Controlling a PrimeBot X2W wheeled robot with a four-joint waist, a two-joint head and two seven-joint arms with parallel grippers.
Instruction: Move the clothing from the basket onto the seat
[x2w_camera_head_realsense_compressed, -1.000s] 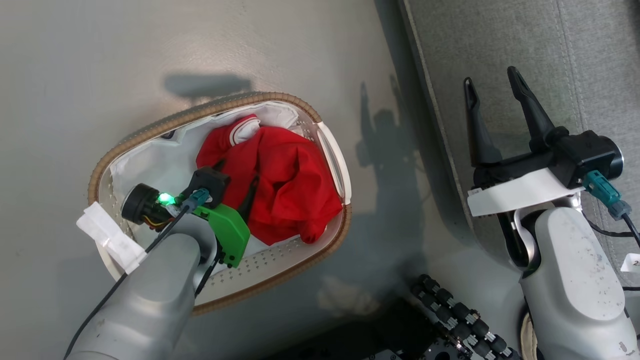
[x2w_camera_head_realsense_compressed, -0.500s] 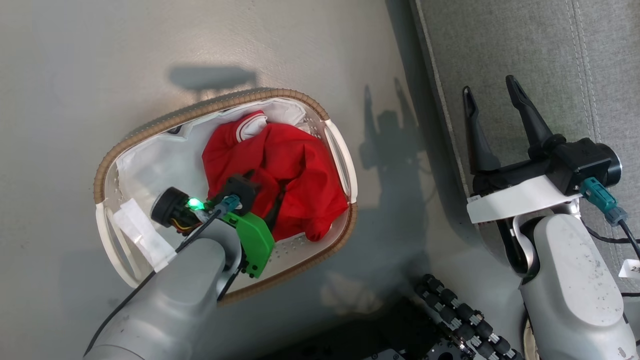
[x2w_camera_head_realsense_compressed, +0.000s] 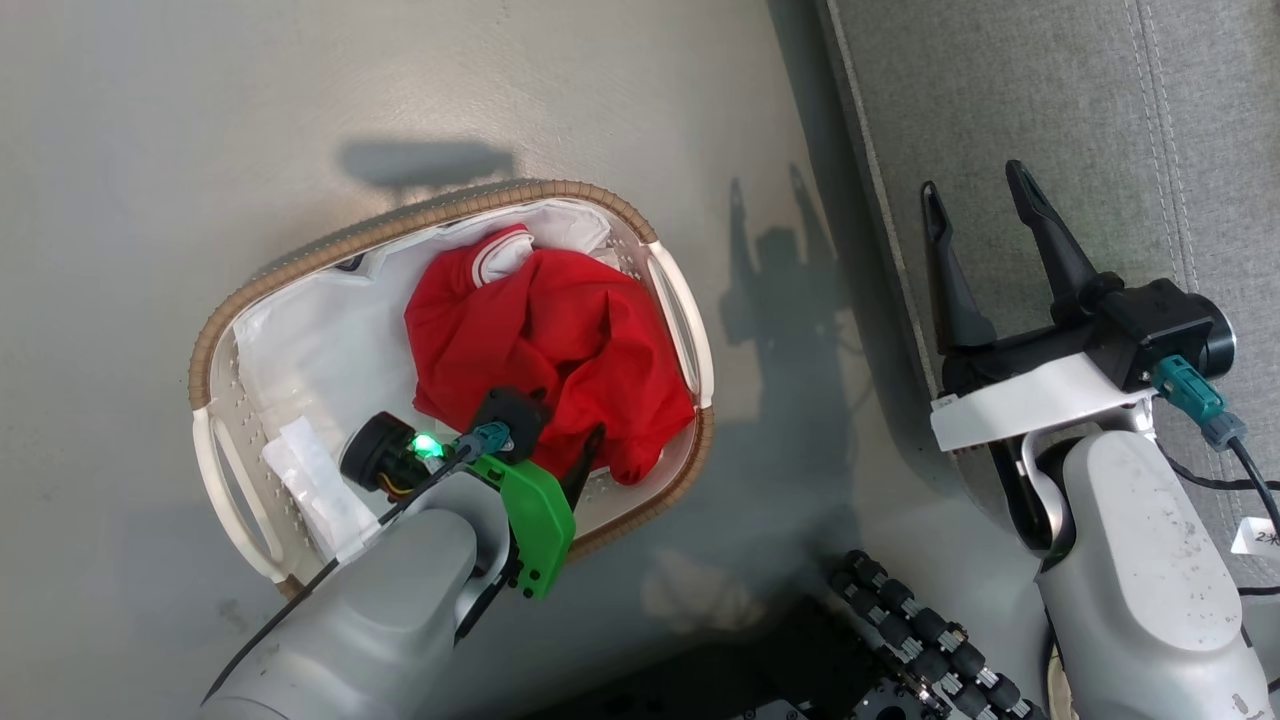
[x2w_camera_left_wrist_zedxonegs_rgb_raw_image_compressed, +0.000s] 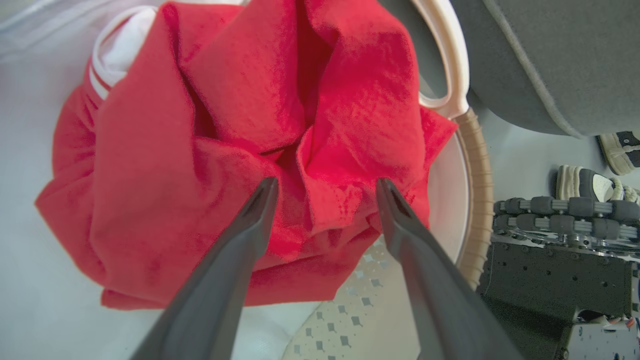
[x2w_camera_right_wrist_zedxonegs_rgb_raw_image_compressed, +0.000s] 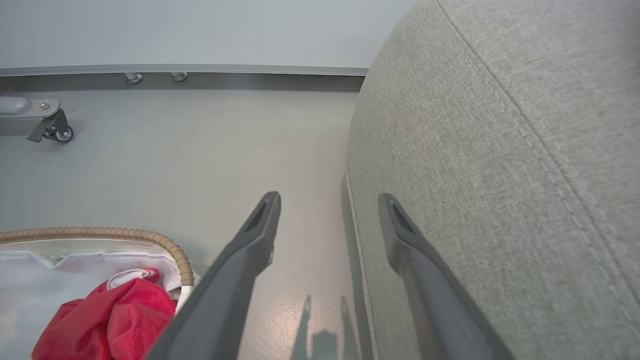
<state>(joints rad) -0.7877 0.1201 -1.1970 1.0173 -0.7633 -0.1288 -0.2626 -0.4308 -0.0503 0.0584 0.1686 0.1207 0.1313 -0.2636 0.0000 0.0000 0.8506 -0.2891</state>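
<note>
- My left gripper (x2w_camera_left_wrist_zedxonegs_rgb_raw_image_compressed: 326, 185) hangs inside the basket (x2w_camera_head_realsense_compressed: 300, 265) with its fingers spread wide. The tips are over the near folds of the clothing (x2w_camera_head_realsense_compressed: 550, 340), and I cannot tell if they touch.
- The clothing is a red heap in the basket's 3 o'clock half — the white liner (x2w_camera_head_realsense_compressed: 300, 350) lies bare toward 9 o'clock.
- My right gripper (x2w_camera_head_realsense_compressed: 975, 185) is also spread and empty, over the edge of the seat (x2w_camera_head_realsense_compressed: 1050, 100) at 3 o'clock in the head view.
- The basket stands on the floor (x2w_camera_head_realsense_compressed: 200, 120), near the seat — at its 9 o'clock.
</note>
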